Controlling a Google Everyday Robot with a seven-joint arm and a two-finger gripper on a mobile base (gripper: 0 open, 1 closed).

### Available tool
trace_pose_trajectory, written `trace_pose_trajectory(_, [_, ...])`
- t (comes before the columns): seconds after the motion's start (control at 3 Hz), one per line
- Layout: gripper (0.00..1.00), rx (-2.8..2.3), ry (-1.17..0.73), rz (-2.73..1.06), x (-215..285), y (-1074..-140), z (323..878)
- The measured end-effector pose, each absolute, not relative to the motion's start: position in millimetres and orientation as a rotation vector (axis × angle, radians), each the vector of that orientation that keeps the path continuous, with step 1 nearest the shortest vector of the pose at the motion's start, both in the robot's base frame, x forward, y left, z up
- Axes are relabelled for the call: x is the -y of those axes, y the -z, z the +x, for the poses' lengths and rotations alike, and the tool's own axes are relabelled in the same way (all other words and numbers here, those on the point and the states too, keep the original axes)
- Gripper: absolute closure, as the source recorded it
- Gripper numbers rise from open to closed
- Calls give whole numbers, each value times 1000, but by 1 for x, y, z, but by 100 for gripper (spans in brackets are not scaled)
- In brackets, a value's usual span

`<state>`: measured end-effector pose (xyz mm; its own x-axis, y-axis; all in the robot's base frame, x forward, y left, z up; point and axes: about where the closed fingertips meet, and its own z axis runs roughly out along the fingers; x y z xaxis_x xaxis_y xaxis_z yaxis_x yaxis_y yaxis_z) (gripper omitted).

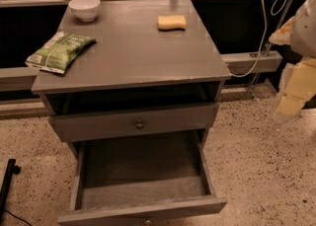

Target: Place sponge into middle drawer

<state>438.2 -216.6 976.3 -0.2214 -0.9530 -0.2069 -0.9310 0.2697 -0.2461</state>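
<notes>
The pale-yellow sponge [172, 22] lies flat on the grey cabinet top [133, 52], toward its back right. The middle drawer [143, 209] is pulled out wide at the front of the cabinet, and its dark floor is bare. My gripper [291, 94] shows as a blurred pale shape at the right edge of the view. It is beside the cabinet, well to the right of the sponge and below it, and it holds nothing that I can see.
A white bowl [84, 8] stands at the back left of the top. A green snack bag [59, 51] lies at the left edge. A shut drawer front with a round knob [139, 124] sits above the open drawer. A white cable [260, 37] hangs at the right. The floor is speckled.
</notes>
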Motion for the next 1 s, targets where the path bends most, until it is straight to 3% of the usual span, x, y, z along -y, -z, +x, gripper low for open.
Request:
trace_pose_trajectory(0.67, [0, -2177, 101, -1714, 217, -976, 464])
trace_pose_trajectory(1.0, [0, -2080, 101, -1726, 208, -971, 534])
